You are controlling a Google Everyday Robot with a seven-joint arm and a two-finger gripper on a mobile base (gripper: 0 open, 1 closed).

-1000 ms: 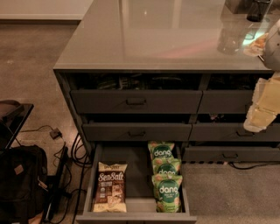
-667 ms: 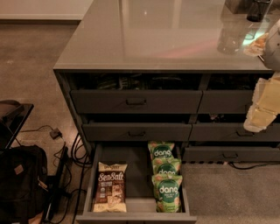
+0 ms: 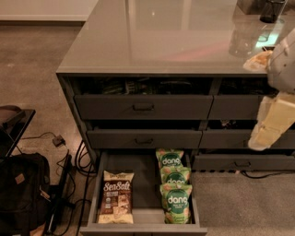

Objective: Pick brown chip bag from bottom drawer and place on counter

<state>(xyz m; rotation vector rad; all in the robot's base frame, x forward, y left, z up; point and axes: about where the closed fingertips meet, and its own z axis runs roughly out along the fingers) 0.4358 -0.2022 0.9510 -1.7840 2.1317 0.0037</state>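
The brown chip bag point(image 3: 115, 197), cream and dark brown with white "Sea Salt" script, lies flat on the left side of the open bottom drawer point(image 3: 143, 228). Three green "dang" bags point(image 3: 175, 189) lie in a row on the drawer's right side. The glossy grey-green counter point(image 3: 166, 41) tops the cabinet. My cream-coloured arm and gripper point(image 3: 263, 137) hang at the right edge of the view. The gripper is in front of the right-hand drawers, above and well to the right of the chip bag, and holds nothing that I can see.
The two drawers point(image 3: 143, 107) above the bottom one are slightly ajar. A clear cup point(image 3: 242, 39) and a dark cup point(image 3: 272, 10) stand on the counter's far right. A black backpack point(image 3: 20, 193) and cables point(image 3: 76, 161) lie on the floor at the left.
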